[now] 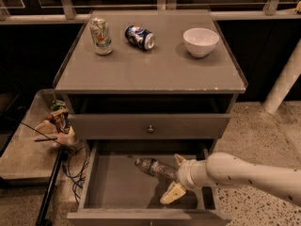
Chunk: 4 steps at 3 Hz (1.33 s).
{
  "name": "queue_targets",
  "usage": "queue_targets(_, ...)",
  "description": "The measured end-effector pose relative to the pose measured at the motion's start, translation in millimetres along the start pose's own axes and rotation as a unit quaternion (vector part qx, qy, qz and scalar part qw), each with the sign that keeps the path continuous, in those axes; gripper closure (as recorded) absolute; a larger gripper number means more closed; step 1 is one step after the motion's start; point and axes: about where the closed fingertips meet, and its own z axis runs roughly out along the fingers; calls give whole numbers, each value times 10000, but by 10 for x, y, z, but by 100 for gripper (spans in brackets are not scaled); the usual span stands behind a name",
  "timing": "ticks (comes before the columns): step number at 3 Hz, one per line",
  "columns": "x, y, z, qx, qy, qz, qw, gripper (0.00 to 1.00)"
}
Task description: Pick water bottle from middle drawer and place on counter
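The water bottle lies on its side on the floor of the open middle drawer, cap end to the left. My gripper reaches in from the right on a white arm. It is open, with one finger behind the bottle's right end and the other in front of it. The counter is the grey cabinet top above the drawers.
On the counter stand a pale green-and-white can, a dark blue soda can on its side and a white bowl. A closed drawer front with a knob sits above the open drawer. A low side table with clutter and cables is at left.
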Motion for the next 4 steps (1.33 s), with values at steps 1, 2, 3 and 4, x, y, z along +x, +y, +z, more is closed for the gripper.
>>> queue_targets(1,297,-287,67,261,329,276,9987,0)
queue_targets(2,297,-287,67,261,329,276,9987,0)
queue_targets(3,234,-247,61,387,230,217,9988,0)
queue_targets(4,205,-332,149,632,26,173,9978,0)
